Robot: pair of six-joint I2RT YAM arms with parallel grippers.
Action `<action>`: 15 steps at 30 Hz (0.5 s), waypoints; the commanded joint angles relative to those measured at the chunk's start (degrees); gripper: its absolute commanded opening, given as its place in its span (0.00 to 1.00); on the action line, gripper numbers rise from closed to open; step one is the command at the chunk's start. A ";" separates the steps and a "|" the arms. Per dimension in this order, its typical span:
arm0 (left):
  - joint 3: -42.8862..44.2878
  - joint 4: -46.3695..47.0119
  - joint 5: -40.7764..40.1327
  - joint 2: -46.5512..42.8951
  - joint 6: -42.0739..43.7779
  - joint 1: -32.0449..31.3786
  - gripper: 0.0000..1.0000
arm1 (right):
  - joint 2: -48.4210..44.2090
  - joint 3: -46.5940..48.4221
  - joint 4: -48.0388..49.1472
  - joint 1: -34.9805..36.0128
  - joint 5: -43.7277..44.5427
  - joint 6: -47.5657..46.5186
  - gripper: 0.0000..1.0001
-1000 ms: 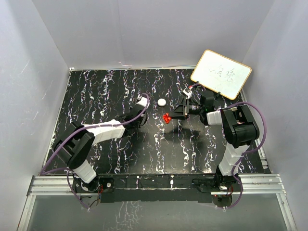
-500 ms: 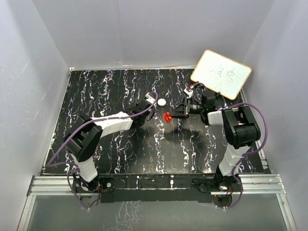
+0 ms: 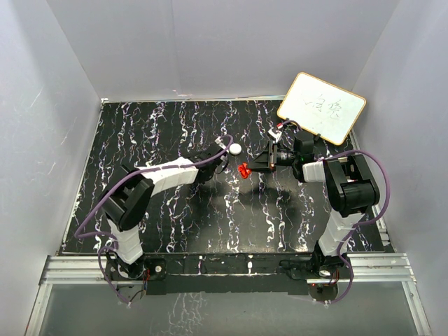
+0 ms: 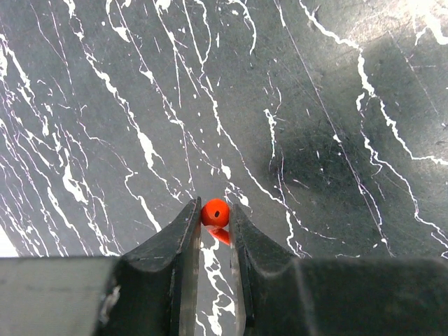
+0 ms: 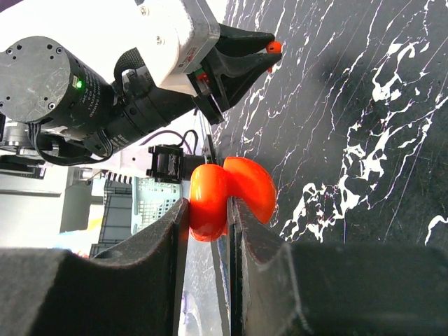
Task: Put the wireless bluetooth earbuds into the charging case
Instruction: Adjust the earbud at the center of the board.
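The left gripper pinches a red earbud at its tips, low centre of its wrist view. The right gripper clamps the open red case near the top view's middle. They are close together, but the earbud is not yet inside.

The earbud and charging case look glossy plastic, the table smooth.

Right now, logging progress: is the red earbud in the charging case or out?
Out: the left gripper pinches the red earbud, clear of the red charging case in the right gripper.
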 commanded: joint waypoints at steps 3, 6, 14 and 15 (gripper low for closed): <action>3.67 -6.43 -0.38 1.82 0.96 -0.32 0.02 | -2.60 -0.04 3.01 -0.41 0.00 -0.25 0.00; 3.97 -6.99 -0.20 2.45 1.11 -0.39 0.02 | -2.73 -0.12 3.03 -0.43 0.00 -0.32 0.00; 5.11 -8.84 -1.25 4.31 1.12 -0.41 0.03 | -2.73 -0.21 3.03 -0.50 -0.05 -0.26 0.00; 5.07 -8.73 -0.97 4.36 1.17 -0.41 0.03 | -2.69 -0.21 3.01 -0.50 0.01 -0.36 0.00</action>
